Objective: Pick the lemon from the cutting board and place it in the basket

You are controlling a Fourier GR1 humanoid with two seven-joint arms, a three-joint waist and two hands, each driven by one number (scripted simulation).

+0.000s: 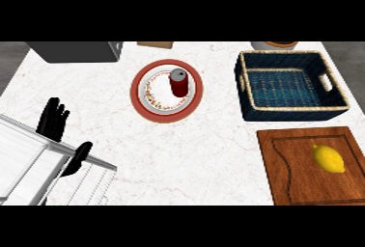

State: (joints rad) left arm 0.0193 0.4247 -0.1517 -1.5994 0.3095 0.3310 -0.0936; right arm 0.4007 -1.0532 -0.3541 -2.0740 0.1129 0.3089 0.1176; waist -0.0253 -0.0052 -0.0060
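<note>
One hand in view: my left hand [53,118], fingers straight and relaxed, resting near the left edge, holding nothing. Right hand not visible. Lemon [328,158] lies untouched on the cutting board [285,169], just below the basket [249,103], whose open top suits a short lift across.

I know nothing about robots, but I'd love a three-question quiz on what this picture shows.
1. True or false: the lemon already lies in the basket.
2. What stands on the plate? A) a red can B) a mug C) a spoon
3. Fill in: the only hand in view is the robot's ____ hand.

Key
1. False; it lies on the cutting board, just below the basket in the view.
2. A, the red can.
3. Left; it shows open at the view's left edge.
</note>
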